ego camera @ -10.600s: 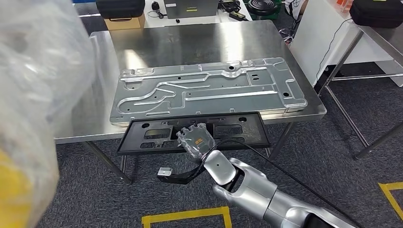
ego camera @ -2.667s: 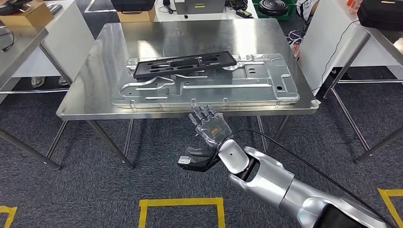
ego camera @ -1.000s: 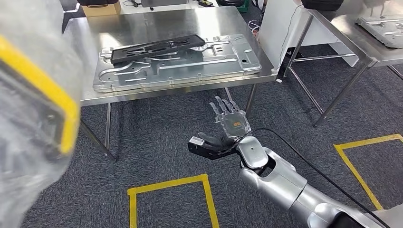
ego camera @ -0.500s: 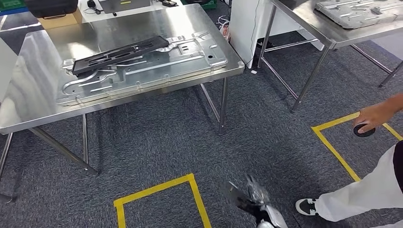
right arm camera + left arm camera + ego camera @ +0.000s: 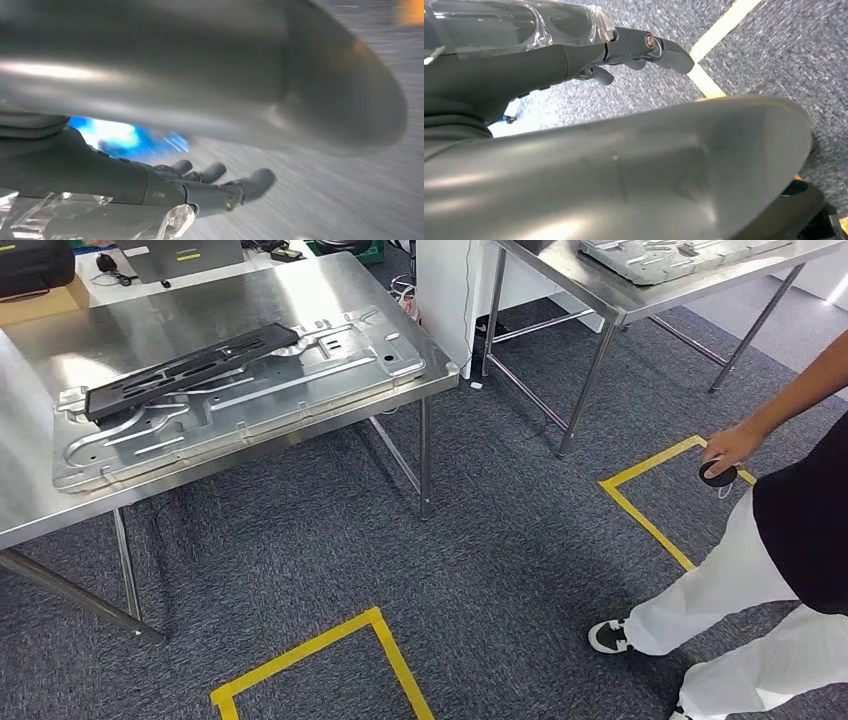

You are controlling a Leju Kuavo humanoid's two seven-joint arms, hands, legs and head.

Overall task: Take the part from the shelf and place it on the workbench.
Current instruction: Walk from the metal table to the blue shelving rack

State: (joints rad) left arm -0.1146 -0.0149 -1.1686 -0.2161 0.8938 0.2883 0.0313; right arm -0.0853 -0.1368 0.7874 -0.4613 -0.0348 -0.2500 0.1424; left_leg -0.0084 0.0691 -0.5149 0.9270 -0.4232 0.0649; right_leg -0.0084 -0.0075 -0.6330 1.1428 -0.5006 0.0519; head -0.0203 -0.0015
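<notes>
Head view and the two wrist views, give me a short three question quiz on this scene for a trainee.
1. True or false: the black part lies on the grey metal panel on the workbench.
2. What does the person's hand hold? A) a small dark round thing B) a yellow box C) nothing
3. Fill in: the left hand and right hand hang over the grey ____.

Key: 1 true; 2 A, the small dark round thing; 3 carpet, with both hands' fingers holding nothing.

Part (image 5: 190,369) on plate (image 5: 240,400), plate on workbench (image 5: 60,510) (far left), person (image 5: 790,540) right
</notes>
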